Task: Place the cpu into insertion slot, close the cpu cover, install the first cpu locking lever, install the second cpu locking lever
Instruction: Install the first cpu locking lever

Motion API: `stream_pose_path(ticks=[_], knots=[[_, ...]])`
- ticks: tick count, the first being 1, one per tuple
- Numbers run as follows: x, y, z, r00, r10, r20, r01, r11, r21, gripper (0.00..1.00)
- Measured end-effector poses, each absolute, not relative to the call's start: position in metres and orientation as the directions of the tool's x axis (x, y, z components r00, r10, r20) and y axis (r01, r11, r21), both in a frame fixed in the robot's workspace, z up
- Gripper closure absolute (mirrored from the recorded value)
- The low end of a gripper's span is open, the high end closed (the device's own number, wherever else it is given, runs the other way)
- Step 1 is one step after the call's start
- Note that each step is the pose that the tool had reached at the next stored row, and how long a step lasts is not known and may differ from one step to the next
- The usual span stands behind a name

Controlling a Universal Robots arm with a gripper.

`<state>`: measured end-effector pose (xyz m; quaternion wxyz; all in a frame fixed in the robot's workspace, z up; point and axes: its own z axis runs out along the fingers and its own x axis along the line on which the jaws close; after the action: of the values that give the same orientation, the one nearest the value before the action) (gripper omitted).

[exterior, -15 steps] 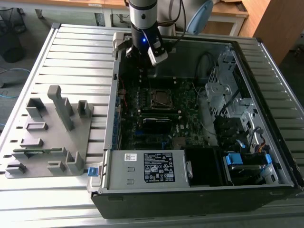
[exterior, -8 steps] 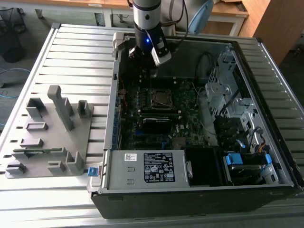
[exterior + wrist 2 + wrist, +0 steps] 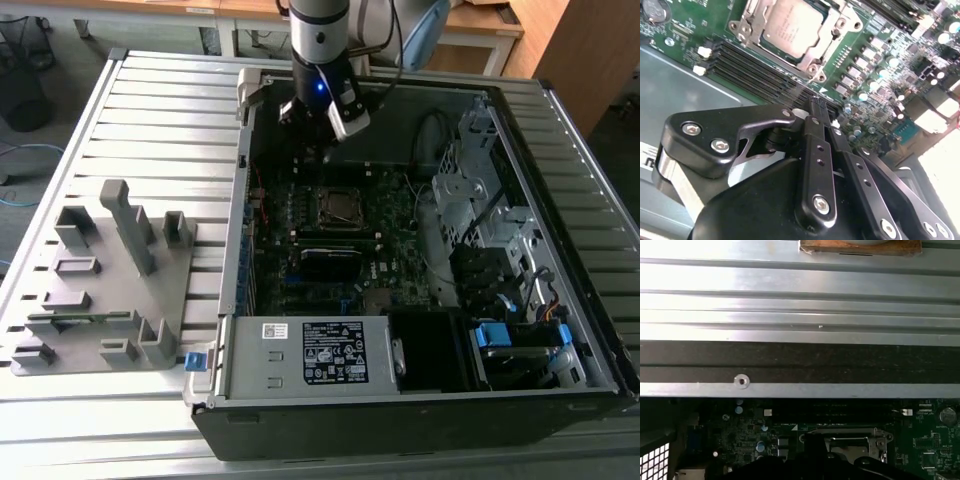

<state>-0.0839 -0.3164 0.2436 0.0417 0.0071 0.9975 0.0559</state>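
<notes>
The cpu (image 3: 790,25) lies flat in the insertion slot on the green motherboard, its dull silver top showing. The cpu cover (image 3: 811,61) is down around it as a silvery frame. In the exterior view the cpu (image 3: 340,206) sits mid-board inside the open computer case. My gripper (image 3: 818,104) hovers over the board just off the socket's edge, beyond the memory slots (image 3: 755,70). Its black fingers (image 3: 812,135) are pressed together with nothing between them. In the exterior view the gripper (image 3: 320,140) hangs above the case's far side. The cover's frame (image 3: 879,441) also shows in the first wrist view.
The case's metal walls (image 3: 790,365) ring the board. A drive cage (image 3: 470,190) and cables fill the exterior view's right. A labelled power supply (image 3: 320,352) lies at the front. A grey fixture (image 3: 110,290) stands on the slatted table (image 3: 170,110) at the exterior view's left.
</notes>
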Motion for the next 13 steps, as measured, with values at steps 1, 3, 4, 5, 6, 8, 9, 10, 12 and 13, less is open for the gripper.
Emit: stream_pose_path(ticks=[1,3,4,5,6,8,9,10,12,13], knots=[[-0.0823,-0.3168,0.2436,-0.996,0.019,-0.082,0.009,0.994,0.112,0.90],[-0.0796,-0.3173,0.2436,-0.996,0.019,-0.082,0.010,0.994,0.112,0.90],[-0.0785,-0.3176,0.2436,-0.996,0.019,-0.082,0.010,0.994,0.112,0.90],[-0.0775,-0.3177,0.2436,-0.996,0.019,-0.082,0.009,0.994,0.112,0.90],[-0.0771,-0.3177,0.2436,-0.996,0.019,-0.082,0.009,0.994,0.112,0.90],[-0.0770,-0.3177,0.2436,-0.996,0.019,-0.082,0.010,0.994,0.112,0.90],[-0.0770,-0.3177,0.2436,-0.996,0.019,-0.082,0.009,0.994,0.112,0.90],[-0.0769,-0.3177,0.2436,-0.996,0.019,-0.082,0.009,0.994,0.112,0.90],[-0.0766,-0.3177,0.2436,-0.996,0.019,-0.082,0.009,0.994,0.112,0.90],[-0.0764,-0.3177,0.2435,-0.996,0.019,-0.082,0.009,0.994,0.112,0.90]])
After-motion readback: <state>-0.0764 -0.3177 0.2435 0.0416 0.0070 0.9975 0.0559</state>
